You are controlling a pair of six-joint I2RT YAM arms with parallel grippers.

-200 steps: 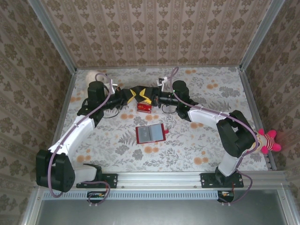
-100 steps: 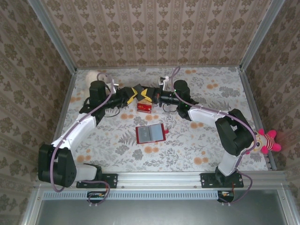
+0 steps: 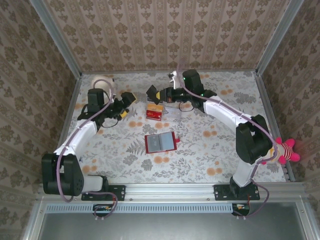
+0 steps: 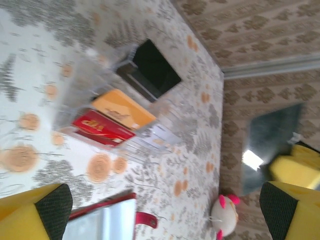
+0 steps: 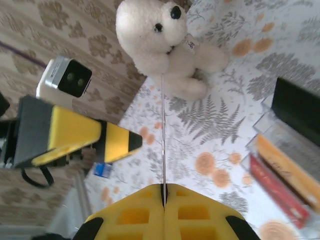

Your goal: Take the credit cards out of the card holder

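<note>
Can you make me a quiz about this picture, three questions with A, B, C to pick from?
1. Where is the red card holder? A up in the air; B flat on the table; C under a blanket.
2. What colour is the teddy bear? A white; B blue; C green.
3. How is the right tool? A wide open; B shut on a thin card; C holding the bear.
Answers: 1 B, it lies open on the table. 2 A, its fur is white. 3 B, it pinches the card's edge.

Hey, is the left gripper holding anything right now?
No, the left gripper stands wide open in its wrist view, with nothing clamped in it.
</note>
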